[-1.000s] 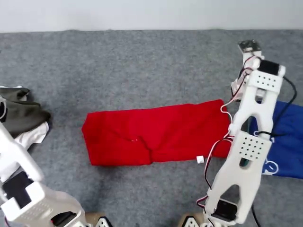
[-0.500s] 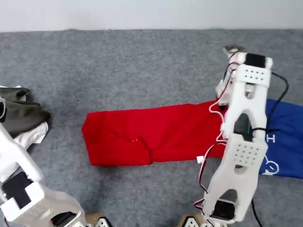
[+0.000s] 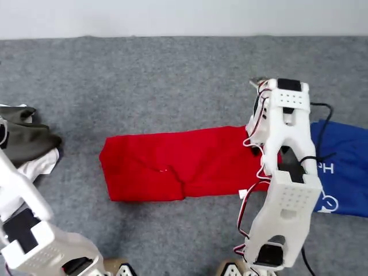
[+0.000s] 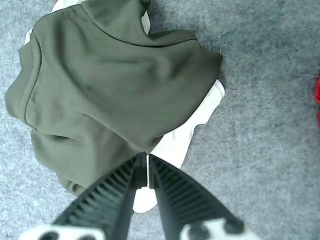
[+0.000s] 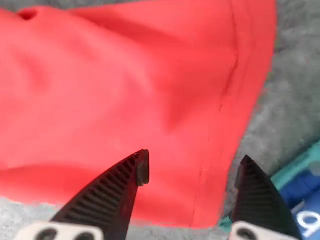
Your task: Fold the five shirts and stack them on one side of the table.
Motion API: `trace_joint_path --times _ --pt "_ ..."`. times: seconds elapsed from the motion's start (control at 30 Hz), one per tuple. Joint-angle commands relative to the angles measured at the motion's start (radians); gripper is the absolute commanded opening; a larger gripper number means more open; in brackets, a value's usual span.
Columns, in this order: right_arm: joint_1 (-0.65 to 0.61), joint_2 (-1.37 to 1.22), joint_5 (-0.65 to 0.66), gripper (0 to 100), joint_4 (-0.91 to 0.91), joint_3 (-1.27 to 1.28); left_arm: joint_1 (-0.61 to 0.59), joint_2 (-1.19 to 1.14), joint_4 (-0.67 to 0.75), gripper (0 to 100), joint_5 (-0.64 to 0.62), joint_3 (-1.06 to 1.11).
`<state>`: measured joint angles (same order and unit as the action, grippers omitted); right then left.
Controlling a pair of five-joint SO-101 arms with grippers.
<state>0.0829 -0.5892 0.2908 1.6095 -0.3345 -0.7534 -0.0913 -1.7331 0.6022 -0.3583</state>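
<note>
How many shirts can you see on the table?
4: red shirt in the middle, blue shirt at the right edge, green shirt over white shirt at the left. More may be hidden.

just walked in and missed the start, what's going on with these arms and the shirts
Two robot arms are folding shirts on a grey table. The right gripper hangs open just above the end of the red shirt nearest the blue shirt. The red shirt lies in a long folded strip mid-table. The left gripper is shut and holds nothing, above a crumpled olive shirt lying on a white shirt at the table's other side.
</note>
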Motion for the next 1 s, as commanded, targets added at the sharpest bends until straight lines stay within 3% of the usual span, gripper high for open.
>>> trace_joint_path --times 0.0,0.37,0.7,0.97 --pt "-0.010 -0.016 -0.011 23.4 -0.081 0.041 0.011 0.058 -0.020 2 -0.006 -0.012" --pt "-0.007 -0.133 -0.008 0.9 -0.110 0.060 0.011 0.057 -0.020 2 -0.006 -0.007" --pt "-0.056 0.139 0.040 1.0 0.015 0.060 0.011 0.054 -0.018 2 -0.006 -0.007" --pt "-0.286 0.398 0.055 1.0 0.094 0.060 0.037 0.055 -0.017 2 -0.006 -0.005"
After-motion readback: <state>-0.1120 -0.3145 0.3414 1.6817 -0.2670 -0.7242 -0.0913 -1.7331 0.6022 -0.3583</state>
